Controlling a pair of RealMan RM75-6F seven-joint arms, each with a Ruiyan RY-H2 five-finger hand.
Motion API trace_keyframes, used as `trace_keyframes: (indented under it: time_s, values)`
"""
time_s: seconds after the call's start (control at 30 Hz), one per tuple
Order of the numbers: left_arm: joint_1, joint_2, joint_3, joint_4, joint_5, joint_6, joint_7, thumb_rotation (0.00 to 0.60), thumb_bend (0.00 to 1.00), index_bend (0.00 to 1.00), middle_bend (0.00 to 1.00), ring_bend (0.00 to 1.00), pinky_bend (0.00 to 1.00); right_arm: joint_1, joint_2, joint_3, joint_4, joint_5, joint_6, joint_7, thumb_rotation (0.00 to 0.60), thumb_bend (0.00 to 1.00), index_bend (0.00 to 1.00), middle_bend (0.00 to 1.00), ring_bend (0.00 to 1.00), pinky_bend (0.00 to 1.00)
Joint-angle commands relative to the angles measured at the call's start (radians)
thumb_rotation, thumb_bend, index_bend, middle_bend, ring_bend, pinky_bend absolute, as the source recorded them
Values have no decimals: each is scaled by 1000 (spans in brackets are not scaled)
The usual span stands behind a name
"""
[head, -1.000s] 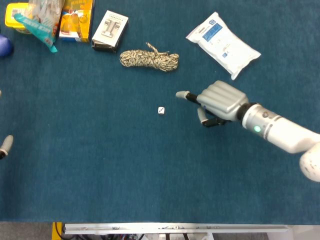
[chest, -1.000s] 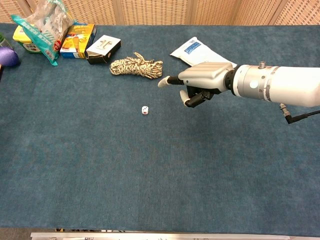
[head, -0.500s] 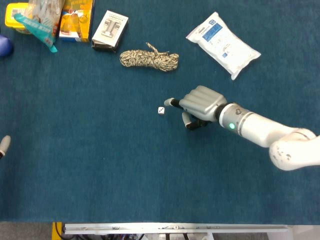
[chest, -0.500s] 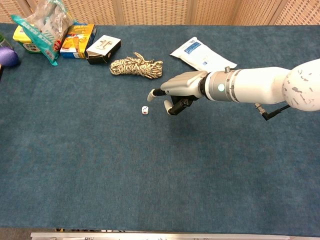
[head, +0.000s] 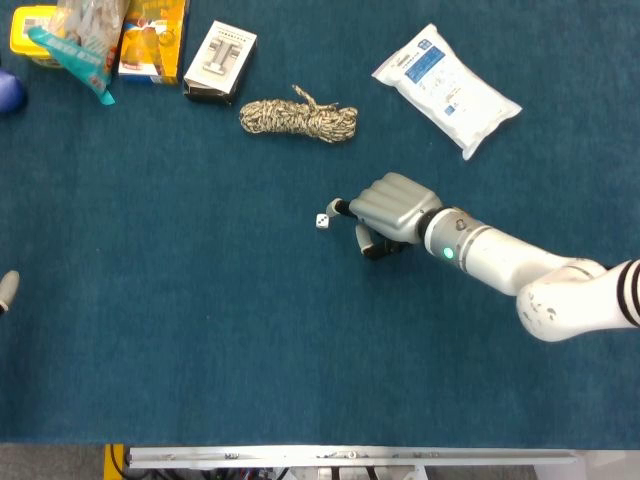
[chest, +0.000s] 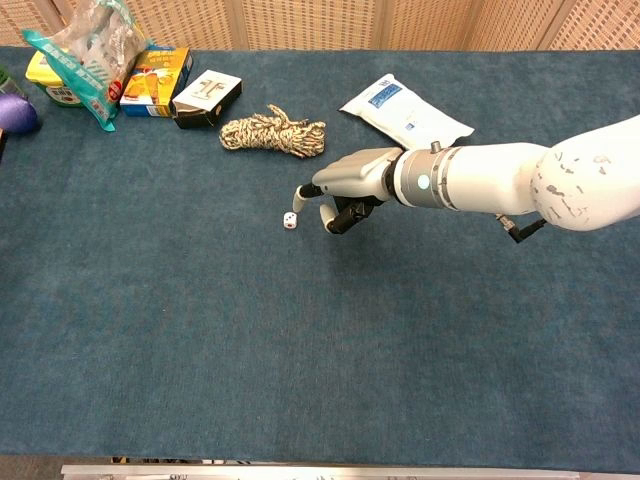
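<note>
A small white die (head: 322, 222) (chest: 289, 221) lies on the blue table cloth (head: 200, 330). My right hand (head: 388, 211) (chest: 348, 183) hovers just right of it. One finger reaches out with its tip (head: 335, 207) close above the die, and the thumb (head: 366, 240) hangs below, apart from it. The hand holds nothing and I cannot tell whether the fingertip touches the die. Of my left hand only a grey fingertip (head: 6, 290) shows at the left edge of the head view.
A coiled rope (head: 298, 118) lies behind the die, a white pouch (head: 445, 88) at the back right. At the back left are a black-and-white box (head: 220, 62), an orange box (head: 152, 38), a snack bag (head: 80, 45) and a purple ball (head: 8, 92).
My right hand has moved left and lower, from well right of the die to right beside it. The left fingertip has slipped further toward the frame's edge.
</note>
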Motion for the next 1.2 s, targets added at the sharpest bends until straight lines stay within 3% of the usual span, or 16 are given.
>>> trace_keyframes:
  time_s: [0.03,0.43,0.67,1.2]
  values:
    - [-1,0,0,1,1,0,0,600,265,68,122,75,14,3,-8,2,7,-4,3,9,299,776,176,1000,1000,1000]
    - [3,5,-3,-1,-4,3,-2,600,265,68,122,76,14,20,-63,18,66,-37,-19,48,299,776,176,1000,1000,1000]
    - [5,6,-4,2,-7,5,-5,600,265,68,122,76,14,36,-86,-1,95,-37,-34,50,298,776,175,1000,1000,1000]
    - [5,4,-2,5,-2,4,1,600,265,68,122,75,14,8,27,-91,-63,-6,91,-2,298,776,175,1000,1000,1000]
